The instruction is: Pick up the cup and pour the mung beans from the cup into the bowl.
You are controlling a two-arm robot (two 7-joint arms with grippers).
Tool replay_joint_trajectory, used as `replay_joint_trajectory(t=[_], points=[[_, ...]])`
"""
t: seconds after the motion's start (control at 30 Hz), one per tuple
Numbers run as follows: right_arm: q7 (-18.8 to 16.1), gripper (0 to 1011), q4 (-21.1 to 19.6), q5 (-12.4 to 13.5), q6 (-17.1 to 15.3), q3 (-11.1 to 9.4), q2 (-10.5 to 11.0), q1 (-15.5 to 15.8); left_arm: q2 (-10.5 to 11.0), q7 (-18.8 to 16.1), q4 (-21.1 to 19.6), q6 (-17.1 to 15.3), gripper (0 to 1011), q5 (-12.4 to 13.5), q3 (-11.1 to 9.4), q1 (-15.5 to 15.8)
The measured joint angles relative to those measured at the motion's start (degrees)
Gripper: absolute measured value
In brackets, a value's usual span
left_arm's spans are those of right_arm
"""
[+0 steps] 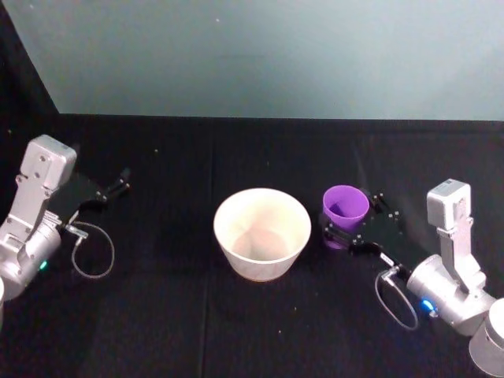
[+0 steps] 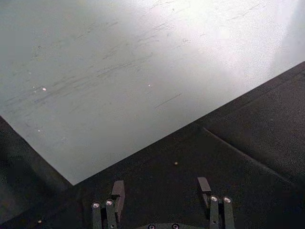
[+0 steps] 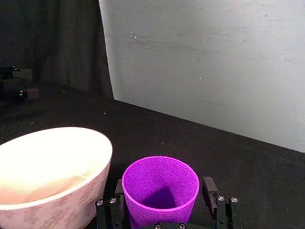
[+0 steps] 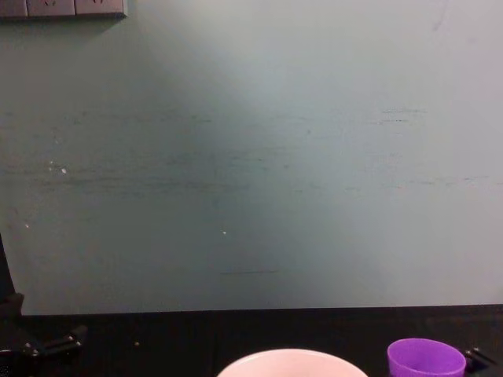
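My right pincer (image 1: 353, 214) reaches in over the right side of the black desk (image 1: 157, 315) and straddles the cup (image 1: 345, 206), one finger (image 3: 118, 193) on each side of its purple wall. In the right wrist view the cup (image 3: 160, 202) sits squarely between them: one finger lies right against it and a thin gap shows at the other, so the pincer is spread about the cup and not clamped on it. The cup stands upright on the desk with its round rim facing up. It is just beside the bowl (image 1: 260, 264), on the bowl's right, with a narrow strip of dark cloth between the two. The bowl is pale, broad and upright near the middle of the desk, and its rim (image 3: 57, 143) stands a little higher than the cup's. From the chest view the tops of the bowl (image 4: 292, 363) and the cup (image 4: 426, 360) show along the lower edge. My left pincer (image 1: 118, 185) rests far to the left, well apart from both, with its fingers (image 2: 117, 191) spread wide on nothing.
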State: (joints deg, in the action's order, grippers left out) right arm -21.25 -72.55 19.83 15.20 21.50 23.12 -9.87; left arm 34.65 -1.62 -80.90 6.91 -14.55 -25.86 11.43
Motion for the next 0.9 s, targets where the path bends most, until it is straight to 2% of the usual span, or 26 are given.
replay_joint_trajectory(t=[0.33, 0.77, 0.9], points=[[-2.11, 1000, 1.83, 0.16, -0.01, -0.82, -1.63, -1.45, 0.0, 0.0, 0.0, 0.0, 1000, 0.0, 0.0, 0.0], [-1.94, 998, 1.66, 0.2, -0.01, -0.75, -1.47, -1.32, 0.0, 0.0, 0.0, 0.0, 1000, 0.0, 0.0, 0.0], [-1.89, 931, 1.62, 0.2, 0.0, -0.73, -1.45, -1.29, 0.0, 0.0, 0.0, 0.0, 1000, 0.0, 0.0, 0.0]])
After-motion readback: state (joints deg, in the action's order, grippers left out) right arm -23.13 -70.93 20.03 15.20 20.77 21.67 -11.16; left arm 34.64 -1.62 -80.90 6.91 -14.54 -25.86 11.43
